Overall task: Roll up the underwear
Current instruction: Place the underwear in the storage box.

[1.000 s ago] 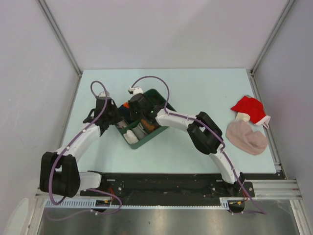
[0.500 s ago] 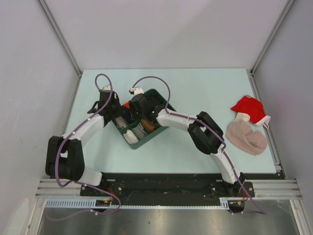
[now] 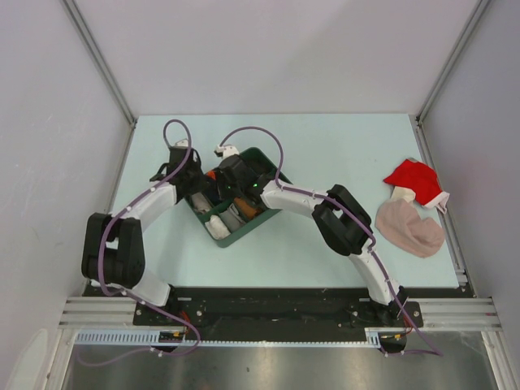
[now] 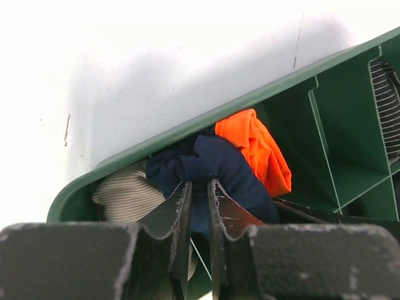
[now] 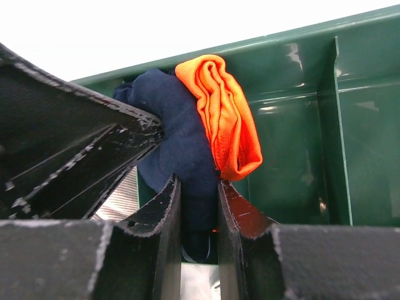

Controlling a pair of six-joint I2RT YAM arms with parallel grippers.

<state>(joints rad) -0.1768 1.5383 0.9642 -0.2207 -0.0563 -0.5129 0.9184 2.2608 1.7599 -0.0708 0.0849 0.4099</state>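
The underwear point(image 4: 219, 162) is a bunched navy-blue bundle with an orange band, sitting in the back corner compartment of the green divided tray point(image 4: 187, 128). My left gripper point(image 4: 199, 182) is shut on its navy fabric from one side. From the other side my right gripper point(image 5: 195, 181) is shut on the same navy bundle point(image 5: 181, 144), with the orange band just right of its fingers. In the top view both grippers point(image 3: 201, 185) point(image 3: 230, 183) meet over the tray's far-left end, and the underwear point(image 3: 213, 180) is mostly hidden beneath them.
A striped grey-white roll point(image 4: 125, 197) lies in the compartment beside the underwear. Pale rolls point(image 3: 218, 223) fill the tray's point(image 3: 244, 231) near end. A red cloth point(image 3: 414, 180) and a beige-pink cloth point(image 3: 410, 227) lie at the table's right edge. Side walls stand close.
My left arm has swung its elbow inward and reached farther toward the tray's back corner, and its jaws have narrowed onto the navy fabric. The right arm has held still.
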